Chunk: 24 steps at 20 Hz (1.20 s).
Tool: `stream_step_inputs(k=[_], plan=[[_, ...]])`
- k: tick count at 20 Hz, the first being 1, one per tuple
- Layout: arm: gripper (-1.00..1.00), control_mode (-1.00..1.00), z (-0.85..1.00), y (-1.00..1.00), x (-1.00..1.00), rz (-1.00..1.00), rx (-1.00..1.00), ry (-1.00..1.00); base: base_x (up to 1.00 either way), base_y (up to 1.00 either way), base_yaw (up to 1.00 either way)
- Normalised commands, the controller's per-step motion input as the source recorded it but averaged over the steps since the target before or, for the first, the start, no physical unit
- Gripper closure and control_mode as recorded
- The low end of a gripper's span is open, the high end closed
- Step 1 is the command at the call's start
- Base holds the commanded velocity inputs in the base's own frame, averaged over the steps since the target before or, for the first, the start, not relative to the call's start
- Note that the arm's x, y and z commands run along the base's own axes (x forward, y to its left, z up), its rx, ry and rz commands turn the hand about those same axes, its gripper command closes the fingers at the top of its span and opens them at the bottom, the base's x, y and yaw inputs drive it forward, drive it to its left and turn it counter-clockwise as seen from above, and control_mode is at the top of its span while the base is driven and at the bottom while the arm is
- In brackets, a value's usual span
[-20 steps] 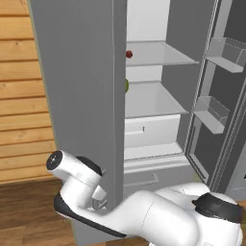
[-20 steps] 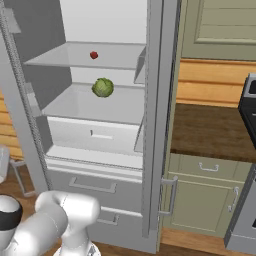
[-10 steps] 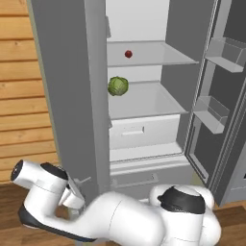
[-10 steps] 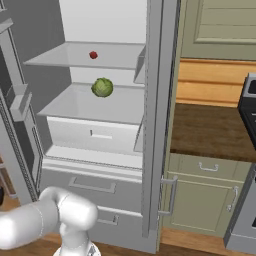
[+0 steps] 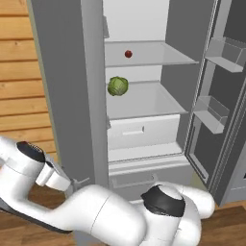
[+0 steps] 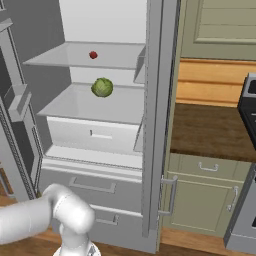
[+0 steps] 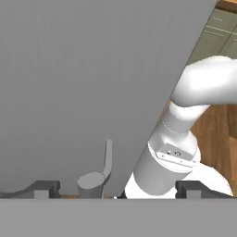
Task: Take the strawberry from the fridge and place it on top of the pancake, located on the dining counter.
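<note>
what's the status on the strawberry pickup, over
Gripper open, empty, low by the grey fridge door. Tiny dark-red strawberry on upper white shelf, not grabbed. Green leafy cabbage one shelf below, clear of it.

The left door (image 5: 67, 91) of the fridge (image 5: 144, 96) has swung wider, uncovering the cabbage (image 5: 117, 86), which it hid a second ago. The arm (image 5: 29, 163) has swung left and low. The jaws, nearly closed then, now stand wide apart.

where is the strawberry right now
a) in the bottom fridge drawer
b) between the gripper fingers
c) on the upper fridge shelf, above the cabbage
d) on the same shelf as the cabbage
c: the strawberry sits on the upper white shelf of the open fridge, while the cabbage rests on the shelf below it.
</note>
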Motion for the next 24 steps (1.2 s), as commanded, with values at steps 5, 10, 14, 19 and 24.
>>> stream_step_inputs(k=[5, 10, 14, 19, 24], plan=[[-1.0, -1.0, 0.49, 0.17, -0.68, 0.08, -0.03, 0.02, 0.0, 0.0, 0.0], [-1.0, -1.0, 0.09, -0.39, -1.0, 0.34, 0.01, -0.01, 0.0, 0.0, 0.0], [-1.0, -1.0, 0.2, -0.65, -0.76, 0.41, 0.27, -0.01, 0.0, 0.0, 0.0], [-1.0, -1.0, 0.44, -0.61, -0.23, 0.44, 0.46, 0.01, 0.0, 0.0, 0.0], [-1.0, -1.0, 0.35, -0.73, -0.05, 0.36, 0.57, 0.06, 0.0, 0.0, 0.0]])
